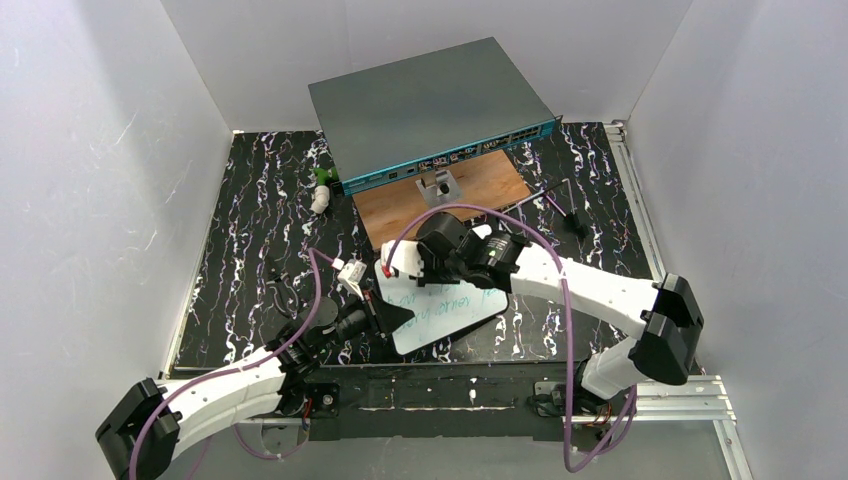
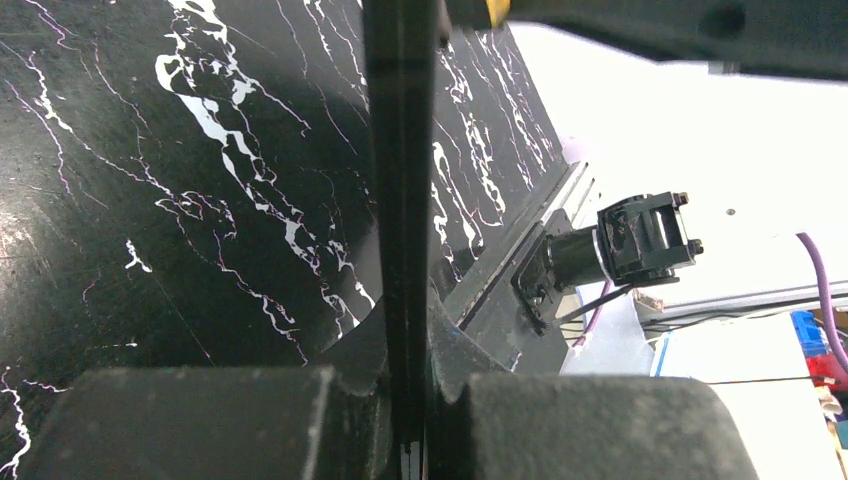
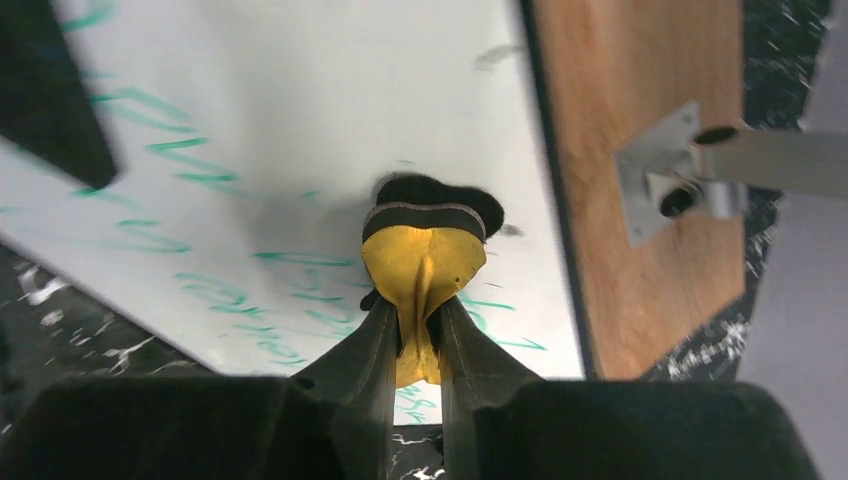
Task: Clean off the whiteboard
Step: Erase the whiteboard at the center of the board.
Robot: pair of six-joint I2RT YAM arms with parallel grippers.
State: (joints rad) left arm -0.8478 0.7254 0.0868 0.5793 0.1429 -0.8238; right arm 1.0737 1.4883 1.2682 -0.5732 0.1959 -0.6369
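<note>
At nine o'clock on the whiteboard [image 1: 455, 312], your left gripper [image 1: 383, 318] pinches its edge, steadying it so your right gripper [image 3: 418, 325], pinching the eraser [image 3: 424, 245], can scrub the green writing [image 3: 290, 258].

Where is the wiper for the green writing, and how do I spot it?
Find the big grey box with the teal front; before it lies a brown wooden board, then the whiteboard with green writing. Over that whiteboard the right pincer pinches a small eraser: yellow body, black fuzzy pad at its tip, the only yellow thing there.
</note>
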